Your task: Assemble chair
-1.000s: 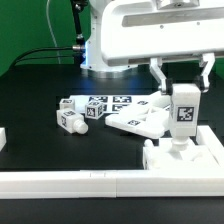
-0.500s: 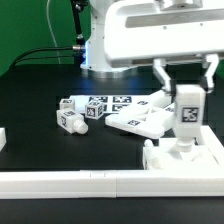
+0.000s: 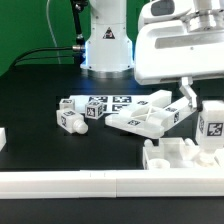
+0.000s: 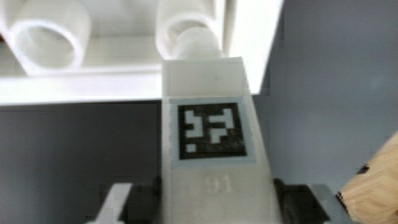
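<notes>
White plastic crowds the exterior view's right, where the gripper (image 3: 209, 106) pinches the top of an upright chair piece (image 3: 212, 130) whose square tag faces the camera. This piece hangs just above a chunky chair slab (image 3: 176, 154) lodged in the corner of the white rail (image 3: 90, 183); whether the two touch cannot be told. More chair parts (image 3: 112, 110) lie heaped in the middle of the black table (image 3: 40, 100), with the arm's base (image 3: 105, 45) behind them.

Seen from the wrist view, the gripper (image 4: 210, 198) has its fingers (image 4: 121, 205) pressed to either side of the tagged chair piece (image 4: 214, 120). The piece's far end lies by one of two round holes in the chair slab (image 4: 107, 85).
</notes>
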`<state>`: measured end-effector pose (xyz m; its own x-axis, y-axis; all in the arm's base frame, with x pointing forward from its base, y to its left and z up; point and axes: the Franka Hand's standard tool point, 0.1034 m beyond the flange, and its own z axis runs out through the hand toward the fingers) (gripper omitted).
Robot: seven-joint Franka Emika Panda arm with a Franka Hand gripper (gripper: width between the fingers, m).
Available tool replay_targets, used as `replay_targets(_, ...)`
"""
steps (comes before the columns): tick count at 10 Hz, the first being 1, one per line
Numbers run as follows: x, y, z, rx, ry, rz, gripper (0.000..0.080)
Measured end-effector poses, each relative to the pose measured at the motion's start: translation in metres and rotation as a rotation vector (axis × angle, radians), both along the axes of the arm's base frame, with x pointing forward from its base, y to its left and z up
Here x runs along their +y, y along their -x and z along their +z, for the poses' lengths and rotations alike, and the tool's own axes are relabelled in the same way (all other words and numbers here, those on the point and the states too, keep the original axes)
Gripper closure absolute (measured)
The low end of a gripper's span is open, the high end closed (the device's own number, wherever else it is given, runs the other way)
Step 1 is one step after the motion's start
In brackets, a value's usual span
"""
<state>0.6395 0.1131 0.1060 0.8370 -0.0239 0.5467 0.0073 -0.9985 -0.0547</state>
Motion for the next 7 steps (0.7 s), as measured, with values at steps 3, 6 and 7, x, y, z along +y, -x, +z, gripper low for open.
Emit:
replay_targets(3,-0.006,-0.002,-0.007,0.0,0.007,-0.006,0.0515)
replay_targets(6,-0.004,-0.001,-0.017,0.01,0.009,-0.002,0.0514)
replay_targets(7,-0.005,-0.001,-0.017,0.004,0.012,-0.003,0.0514)
